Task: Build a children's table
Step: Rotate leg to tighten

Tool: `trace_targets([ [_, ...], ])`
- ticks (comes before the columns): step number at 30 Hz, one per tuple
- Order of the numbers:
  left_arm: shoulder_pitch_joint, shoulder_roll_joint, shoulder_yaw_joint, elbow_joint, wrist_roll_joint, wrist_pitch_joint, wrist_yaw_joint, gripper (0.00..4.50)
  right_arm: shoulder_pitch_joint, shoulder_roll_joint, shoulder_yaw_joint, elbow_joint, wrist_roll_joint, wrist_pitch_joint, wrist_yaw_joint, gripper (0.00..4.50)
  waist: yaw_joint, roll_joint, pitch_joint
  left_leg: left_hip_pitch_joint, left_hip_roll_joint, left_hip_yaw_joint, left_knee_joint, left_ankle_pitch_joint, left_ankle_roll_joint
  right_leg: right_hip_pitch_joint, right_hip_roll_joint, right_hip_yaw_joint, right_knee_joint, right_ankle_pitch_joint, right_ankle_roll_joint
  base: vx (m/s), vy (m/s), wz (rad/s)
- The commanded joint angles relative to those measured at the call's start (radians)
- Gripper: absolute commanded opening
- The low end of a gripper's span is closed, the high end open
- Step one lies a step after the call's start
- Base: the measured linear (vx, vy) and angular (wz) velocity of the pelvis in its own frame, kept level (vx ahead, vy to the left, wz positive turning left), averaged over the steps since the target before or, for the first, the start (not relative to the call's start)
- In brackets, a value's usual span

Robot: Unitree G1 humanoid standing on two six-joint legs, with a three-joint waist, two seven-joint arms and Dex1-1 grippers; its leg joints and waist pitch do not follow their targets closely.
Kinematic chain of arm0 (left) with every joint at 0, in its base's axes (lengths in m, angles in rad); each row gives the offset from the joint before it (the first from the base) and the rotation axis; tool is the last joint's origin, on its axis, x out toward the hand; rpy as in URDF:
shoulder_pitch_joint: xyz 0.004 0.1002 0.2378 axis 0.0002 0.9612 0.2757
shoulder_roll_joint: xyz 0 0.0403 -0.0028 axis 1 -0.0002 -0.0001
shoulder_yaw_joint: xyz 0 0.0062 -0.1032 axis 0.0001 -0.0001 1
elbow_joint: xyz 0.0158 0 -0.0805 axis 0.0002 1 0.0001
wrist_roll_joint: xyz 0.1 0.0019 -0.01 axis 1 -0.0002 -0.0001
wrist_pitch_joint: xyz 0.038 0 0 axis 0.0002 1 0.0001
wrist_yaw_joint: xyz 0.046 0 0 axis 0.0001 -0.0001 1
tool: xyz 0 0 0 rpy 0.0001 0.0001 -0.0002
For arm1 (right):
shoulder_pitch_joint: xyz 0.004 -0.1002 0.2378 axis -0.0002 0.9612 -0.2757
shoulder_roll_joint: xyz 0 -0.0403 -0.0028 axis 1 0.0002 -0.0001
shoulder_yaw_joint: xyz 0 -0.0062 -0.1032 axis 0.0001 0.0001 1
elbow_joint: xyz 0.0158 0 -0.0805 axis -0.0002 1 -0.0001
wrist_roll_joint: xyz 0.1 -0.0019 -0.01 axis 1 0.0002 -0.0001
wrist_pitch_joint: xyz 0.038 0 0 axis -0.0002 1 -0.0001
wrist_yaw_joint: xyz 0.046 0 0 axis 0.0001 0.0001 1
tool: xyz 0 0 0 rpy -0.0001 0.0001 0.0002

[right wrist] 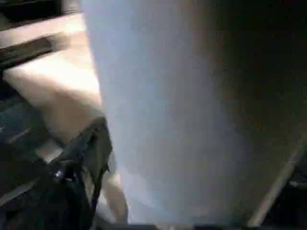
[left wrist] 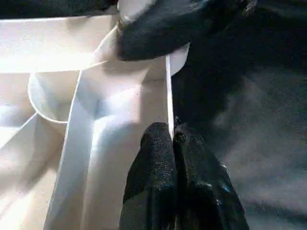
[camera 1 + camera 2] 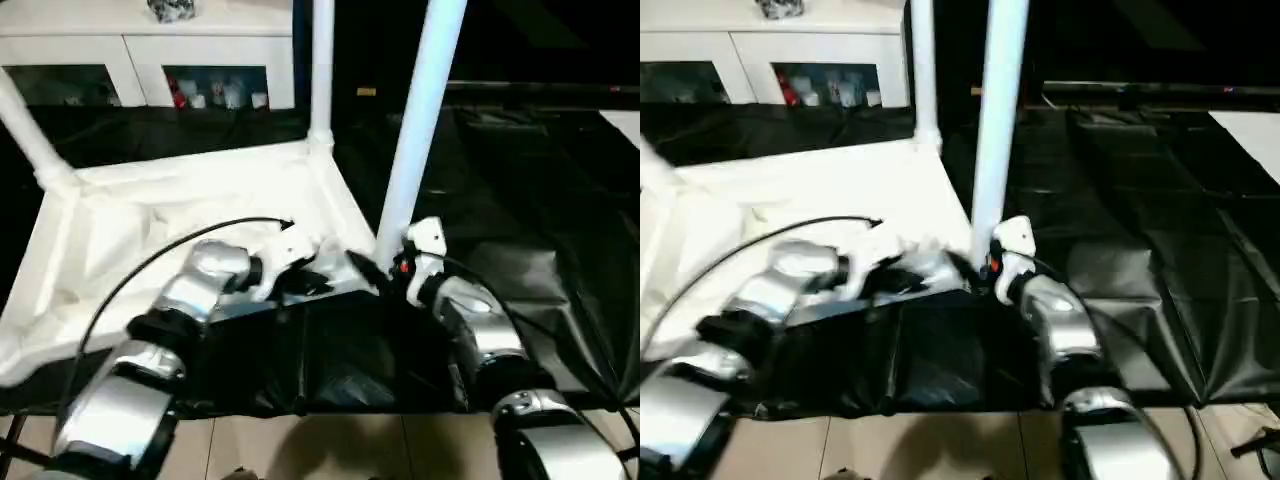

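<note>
White plastic takes up the centre left of the head views: the tabletop [image 3: 190, 215] lies upside down on a black sheet [image 3: 520, 230], ribs facing up. The left gripper [image 2: 171, 136] has its two black fingers clenched together, pinching the thin edge wall of the tabletop at its near rim, just along from the near right corner.

The right gripper [image 3: 385, 268] sits at the foot of the nearest leg [image 3: 420, 110], right at the tabletop's near right corner; whether its fingers are spread or closed on the leg I cannot tell. Its wrist camera looks at the leg's pale surface from very close.

This leg stands nearly upright, leaning slightly right, its long axis running up out of the frame. A second leg [image 3: 322, 65] stands upright in the far corner; a third [image 3: 28, 130] leans toward the upper left. A white cabinet [image 3: 150, 60] with glass doors, small items behind them, stands along the top left.
</note>
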Motion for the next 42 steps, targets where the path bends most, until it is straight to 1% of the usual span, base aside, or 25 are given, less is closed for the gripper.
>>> trace_targets([
  [1,-0.004,-0.002,-0.029,-0.019,-0.005,-0.035,-0.053,0.0,0.027,-0.003,0.116,-0.096,0.032,0.078,0.254,3.78,0.008,-0.001,-0.066,-0.001,0.044,-0.01,-0.06,-0.187,0.111,0.064,-0.071,0.063,-0.067,-0.193,-0.217,0.0,0.0,0.0],
  [2,-0.004,-0.002,-0.029,-0.019,-0.005,-0.035,-0.053,0.0,0.027,-0.003,0.116,-0.096,0.032,0.078,0.254,3.78,0.012,-0.002,-0.067,0.0,0.043,-0.01,-0.059,-0.188,0.112,0.065,-0.072,0.062,-0.068,-0.199,-0.216,0.0,0.0,0.0],
  [3,-0.008,0.009,-0.029,-0.013,-0.005,-0.041,-0.068,0.0,0.032,-0.02,0.135,-0.116,0.039,0.104,0.303,3.78,0.015,0.001,-0.066,0.0,0.047,-0.011,-0.061,-0.191,0.104,0.062,-0.076,0.063,-0.068,-0.218,-0.213,0.0,0.0,0.0],
  [4,-0.01,0.019,-0.028,-0.009,-0.006,-0.047,-0.084,0.0,0.035,-0.035,0.152,-0.13,0.042,0.124,0.349,3.78,0.02,-0.003,-0.065,0.002,0.045,-0.011,-0.061,-0.197,0.097,0.062,-0.076,0.062,-0.072,-0.246,-0.206,0.0,0.0,0.0],
  [7,-0.01,0.036,-0.031,-0.009,-0.013,-0.053,-0.119,0.0,0.035,-0.053,0.171,-0.146,0.048,0.156,0.414,3.78,0.027,-0.002,-0.065,0.004,0.048,-0.012,-0.063,-0.204,0.075,0.059,-0.079,0.064,-0.073,-0.281,-0.193,0.0,0.0,0.0],
  [8,-0.007,0.045,-0.034,-0.014,-0.016,-0.054,-0.135,0.0,0.036,-0.059,0.178,-0.155,0.052,0.169,0.437,3.78,0.028,-0.002,-0.066,0.003,0.047,-0.012,-0.063,-0.2,0.072,0.06,-0.078,0.064,-0.072,-0.28,-0.191,0.0,0.0,0.0],
  [9,-0.007,0.045,-0.034,-0.014,-0.016,-0.054,-0.135,0.0,0.036,-0.059,0.178,-0.155,0.052,0.169,0.437,3.51,0.029,-0.002,-0.066,0.003,0.047,-0.012,-0.064,-0.197,0.071,0.059,-0.079,0.064,-0.072,-0.277,-0.19,0.0,0.0,0.0],
  [10,-0.001,0.059,-0.036,-0.02,-0.018,-0.057,-0.163,0.0,0.039,-0.064,0.183,-0.17,0.06,0.2,0.472,3.51,0.031,-0.005,-0.067,0.003,0.046,-0.012,-0.062,-0.191,0.072,0.059,-0.078,0.065,-0.07,-0.269,-0.191,0.0,0.0,0.0],
  [12,0.002,0.065,-0.037,-0.022,-0.019,-0.057,-0.175,0.0,0.041,-0.066,0.186,-0.178,0.063,0.211,0.484,3.38,0.033,-0.004,-0.067,0.002,0.047,-0.012,-0.063,-0.178,0.075,0.058,-0.079,0.065,-0.069,-0.258,-0.191,0.0,0.0,0.0],
  [15,0.013,0.087,-0.041,-0.03,-0.02,-0.064,-0.209,0.0,0.058,-0.077,0.201,-0.223,0.076,0.253,0.514,3.09,0.039,-0.009,-0.068,0.003,0.049,-0.011,-0.062,-0.164,0.078,0.058,-0.079,0.065,-0.067,-0.242,-0.19,0.0,0.0,0.0],
  [16,0.015,0.092,-0.043,-0.032,-0.02,-0.066,-0.215,0.0,0.062,-0.078,0.205,-0.232,0.077,0.259,0.52,3.05,0.042,-0.006,-0.068,0.004,0.049,-0.011,-0.063,-0.164,0.075,0.056,-0.08,0.065,-0.067,-0.249,-0.188,0.0,0.0,0.0],
  [19,0.018,0.096,-0.043,-0.033,-0.021,-0.067,-0.22,0.0,0.066,-0.077,0.208,-0.239,0.077,0.265,0.524,2.8,0.045,-0.007,-0.065,0.004,0.048,-0.011,-0.065,-0.179,0.059,0.055,-0.081,0.065,-0.072,-0.29,-0.174,0.0,0.0,0.0],
  [22,0.021,0.099,-0.042,-0.037,-0.023,-0.066,-0.226,0.0,0.079,-0.077,0.211,-0.266,0.076,0.286,0.533,2.7,0.046,-0.008,-0.065,0.005,0.048,-0.012,-0.065,-0.181,0.052,0.055,-0.082,0.066,-0.074,-0.315,-0.159,0.0,0.0,0.0],
  [26,0.023,0.098,-0.041,-0.04,-0.024,-0.065,-0.22,0.0,0.093,-0.077,0.215,-0.293,0.086,0.3,0.525,2.65,0.047,-0.009,-0.068,0.004,0.048,-0.011,-0.063,-0.158,0.059,0.055,-0.08,0.066,-0.068,-0.265,-0.166,0.0,0.0,0.0],
  [28,0.021,0.088,-0.033,-0.037,-0.026,-0.053,-0.192,0.0,0.104,-0.064,0.191,-0.302,0.101,0.302,0.481,2.65,0.048,-0.01,-0.068,0.003,0.047,-0.011,-0.063,-0.155,0.06,0.055,-0.081,0.066,-0.068,-0.262,-0.168,0.0,0.0,0.0],
  [29,0.011,0.069,-0.024,-0.025,-0.022,-0.042,-0.139,0.0,0.104,-0.038,0.154,-0.284,0.1,0.275,0.393,2.64,0.047,-0.01,-0.067,0.003,0.047,-0.011,-0.063,-0.159,0.059,0.055,-0.081,0.066,-0.069,-0.271,-0.166,0.0,0.0,0.0],
  [30,0.011,0.069,-0.024,-0.025,-0.022,-0.042,-0.139,0.0,0.104,-0.038,0.154,-0.284,0.1,0.275,0.393,2.64,0.048,-0.01,-0.065,0.002,0.046,-0.011,-0.064,-0.166,0.05,0.054,-0.084,0.066,-0.073,-0.295,-0.16,0.0,0.0,0.0],
  [31,0.003,0.055,-0.019,-0.015,-0.017,-0.031,-0.1,0.0,0.097,-0.016,0.123,-0.261,0.095,0.256,0.318,2.63,0.046,-0.01,-0.065,0.004,0.046,-0.012,-0.066,-0.176,0.042,0.054,-0.084,0.065,-0.076,-0.325,-0.15,0.0,0.0,0.0],
  [33,-0.003,0.046,-0.018,-0.008,-0.009,-0.028,-0.073,0.0,0.091,-0.004,0.105,-0.244,0.09,0.249,0.267,2.62,0.042,-0.01,-0.061,0.007,0.045,-0.013,-0.068,-0.203,0.03,0.05,-0.083,0.065,-0.083,-0.376,-0.138,0.0,0.0,0.0],
  [34,-0.02,0.012,-0.013,0.011,0.002,-0.008,0.003,0.0,0.077,0.03,0.06,-0.2,0.076,0.211,0.128,2.59,0.04,-0.007,-0.06,0.009,0.044,-0.015,-0.069,-0.215,0.021,0.05,-0.086,0.065,-0.086,-0.408,-0.128,0.0,0.0,0.0],
  [36,-0.031,-0.019,-0.005,0.018,0.003,0.009,0.054,0.0,0.068,0.055,0.03,-0.171,0.065,0.186,0.022,2.58,0.035,-0.01,-0.06,0.011,0.044,-0.017,-0.071,-0.224,0.007,0.048,-0.087,0.065,-0.091,-0.432,-0.119,0.0,0.0,0.0],
  [37,-0.038,-0.043,0.0,0.021,0.0,0.024,0.088,0.0,0.062,0.072,0.012,-0.151,0.055,0.164,-0.051,2.57,0.033,-0.01,-0.062,0.01,0.043,-0.018,-0.071,-0.217,0.003,0.05,-0.086,0.065,-0.088,-0.419,-0.119,0.0,0.0,0.0],
  [38,-0.038,-0.044,0.001,0.021,0.0,0.024,0.089,0.0,0.062,0.072,0.012,-0.151,0.055,0.164,-0.053,2.55,0.031,-0.01,-0.062,0.009,0.043,-0.018,-0.071,-0.212,0.004,0.051,-0.086,0.065,-0.087,-0.404,-0.123,0.0,0.0,0.0],
  [40,-0.043,-0.08,0.001,0.019,0.002,0.042,0.13,0.0,0.055,0.096,-0.01,-0.126,0.051,0.149,-0.137,2.54,0.023,-0.012,-0.067,0.003,0.041,-0.015,-0.066,-0.175,0.022,0.055,-0.083,0.068,-0.075,-0.3,-0.153,0.0,0.0,0.0],
  [42,-0.046,-0.104,0.0,0.018,0.005,0.05,0.162,0.0,0.046,0.113,-0.024,-0.102,0.046,0.148,-0.206,2.52,0.018,-0.012,-0.069,-0.001,0.037,-0.012,-0.063,-0.145,0.039,0.058,-0.08,0.067,-0.069,-0.238,-0.17,0.0,0.0,0.0],
])
